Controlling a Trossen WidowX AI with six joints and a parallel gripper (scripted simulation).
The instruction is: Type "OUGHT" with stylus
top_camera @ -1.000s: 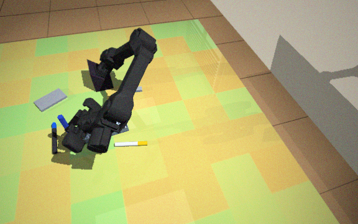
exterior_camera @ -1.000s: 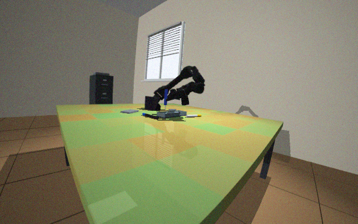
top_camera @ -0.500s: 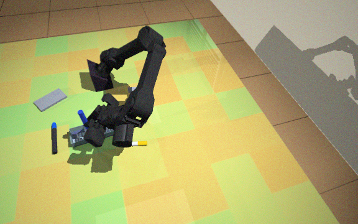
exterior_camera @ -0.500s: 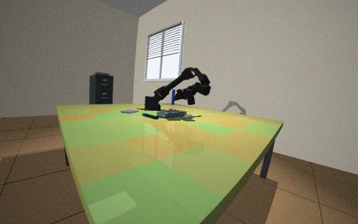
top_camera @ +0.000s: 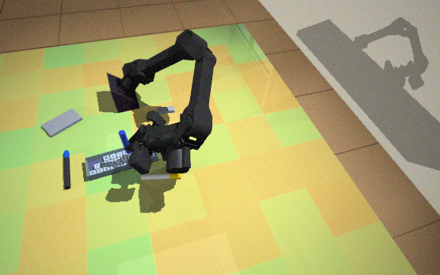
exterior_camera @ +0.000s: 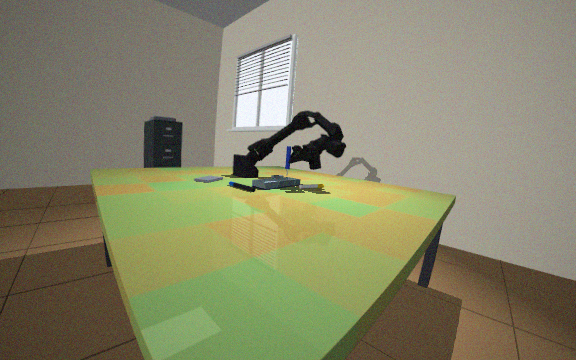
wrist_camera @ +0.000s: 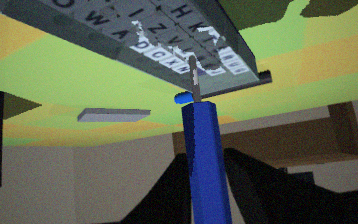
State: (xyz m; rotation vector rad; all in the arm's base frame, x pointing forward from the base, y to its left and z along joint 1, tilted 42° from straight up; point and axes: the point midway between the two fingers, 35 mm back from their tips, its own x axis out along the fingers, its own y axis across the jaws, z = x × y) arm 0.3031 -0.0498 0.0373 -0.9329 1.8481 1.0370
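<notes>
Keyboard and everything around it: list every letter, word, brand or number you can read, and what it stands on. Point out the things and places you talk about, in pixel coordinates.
All on keys of the keyboard (top_camera: 105, 164) (exterior_camera: 274, 183) (wrist_camera: 152, 27), wrist view:
"W"
"A"
"I"
"Z"
"V"
"H"
"K"
"X"
"N"
The other key marks are cut off, blurred or broken by glare.
No readable text on the stylus (top_camera: 124, 138) (exterior_camera: 288, 157) (wrist_camera: 207, 160), black pen (top_camera: 66, 172) (exterior_camera: 243, 186) (wrist_camera: 240, 86) or gray slab (top_camera: 62, 123) (exterior_camera: 208, 179) (wrist_camera: 114, 115).
</notes>
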